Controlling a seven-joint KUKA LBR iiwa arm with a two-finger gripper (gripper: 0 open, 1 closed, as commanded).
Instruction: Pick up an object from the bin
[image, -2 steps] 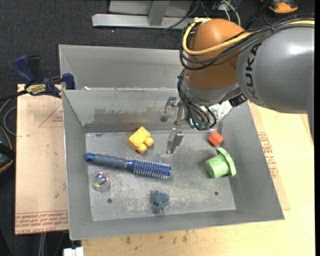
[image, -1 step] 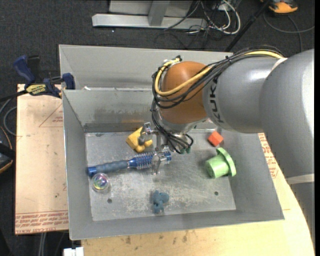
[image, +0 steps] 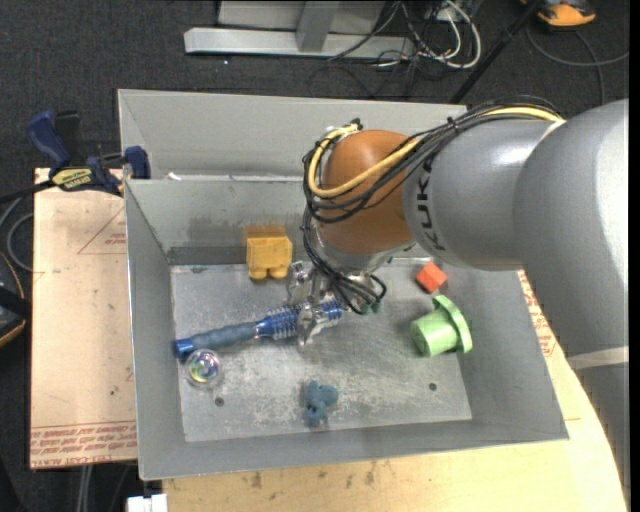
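Hanging over the bristled end of the blue brush (image: 225, 337), the gripper (image: 310, 318), jaw spread impossible to tell.

— Any writing to read here?
— One mark: dark letters (image: 427, 215) run along the grey housing of the arm (image: 520, 190), just beside its orange cover (image: 360, 200).
— What do they spell?
— "KU" reads plainly. The letters after it slip under the housing's curve and the cables (image: 395, 165), so I cannot tell them.
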